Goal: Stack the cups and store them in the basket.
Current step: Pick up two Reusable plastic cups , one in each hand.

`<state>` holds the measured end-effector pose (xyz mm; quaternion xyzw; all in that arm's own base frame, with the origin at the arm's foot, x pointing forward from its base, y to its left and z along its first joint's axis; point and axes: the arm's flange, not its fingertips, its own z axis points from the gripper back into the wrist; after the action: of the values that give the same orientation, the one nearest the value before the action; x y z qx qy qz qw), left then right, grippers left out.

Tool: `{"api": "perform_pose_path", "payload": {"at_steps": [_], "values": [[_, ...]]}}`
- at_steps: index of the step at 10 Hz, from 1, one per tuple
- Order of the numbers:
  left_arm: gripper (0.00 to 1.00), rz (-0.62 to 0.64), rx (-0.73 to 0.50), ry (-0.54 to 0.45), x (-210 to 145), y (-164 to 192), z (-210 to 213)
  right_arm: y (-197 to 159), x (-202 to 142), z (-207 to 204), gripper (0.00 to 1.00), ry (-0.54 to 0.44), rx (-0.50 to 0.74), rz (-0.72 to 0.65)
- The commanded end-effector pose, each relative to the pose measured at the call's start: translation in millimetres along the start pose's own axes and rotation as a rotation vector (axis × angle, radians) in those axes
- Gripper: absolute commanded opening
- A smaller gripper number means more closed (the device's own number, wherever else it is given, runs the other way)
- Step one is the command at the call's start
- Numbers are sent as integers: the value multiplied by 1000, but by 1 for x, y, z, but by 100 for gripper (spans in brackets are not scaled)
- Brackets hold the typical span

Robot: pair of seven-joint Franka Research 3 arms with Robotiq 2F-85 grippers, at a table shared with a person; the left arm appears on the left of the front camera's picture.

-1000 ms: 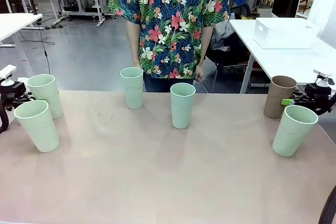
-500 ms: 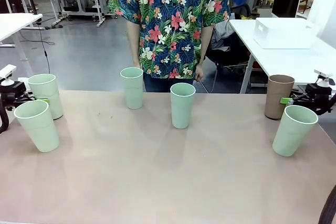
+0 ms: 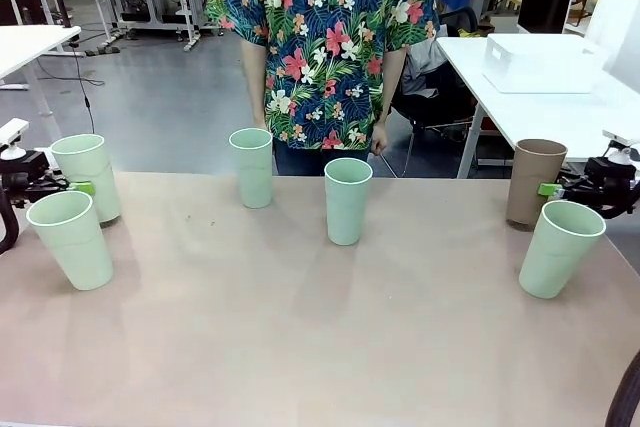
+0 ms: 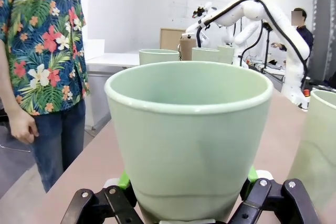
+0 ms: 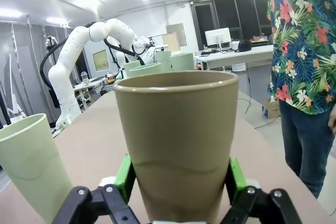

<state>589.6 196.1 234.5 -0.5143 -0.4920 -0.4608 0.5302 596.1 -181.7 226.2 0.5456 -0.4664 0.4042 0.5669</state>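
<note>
Front view shows the brown cup [image 3: 535,182] clenched low by the right tool [image 3: 548,190] at the counter's [image 3: 300,337] right edge, the far-left green cup [image 3: 87,172] likewise by the left tool [image 3: 80,188], probably ready for nesting into the other cups [image 3: 348,202], with the basket [image 3: 540,65] on a white table [image 3: 560,115] beyond.

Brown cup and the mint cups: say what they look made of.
Brown cup: probably matte plastic; even taupe colour, dull sheen, smooth moulded rim. Mint cups: likely the same plastic; uniform pale green, soft highlights, faint moulded line round the body. A fibre composite is also possible.
</note>
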Motion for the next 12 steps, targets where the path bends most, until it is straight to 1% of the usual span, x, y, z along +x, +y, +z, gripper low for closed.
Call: {"api": "perform_pose_path", "payload": {"at_steps": [1,2,3,6,7,9,12], "values": [[6,0,1,7,-1,1,1,-2,-2,0,0,14,-22,-2],[87,0,0,0,0,0,0,0,0,0,86,0,0,0],[87,-18,11,-16,18,-5,-2,13,16,-4,86,-24,-29,66],[87,-67,37,0,64,-23,-16,56,67,-10,86,-70,-72,187],[87,-71,42,-4,78,-30,-21,69,81,-9,86,-80,-81,202],[87,-117,55,-11,113,-49,-30,92,103,-14,86,-88,-109,223],[87,-130,75,-8,143,-72,-44,116,118,-24,86,-71,-129,220]]}}
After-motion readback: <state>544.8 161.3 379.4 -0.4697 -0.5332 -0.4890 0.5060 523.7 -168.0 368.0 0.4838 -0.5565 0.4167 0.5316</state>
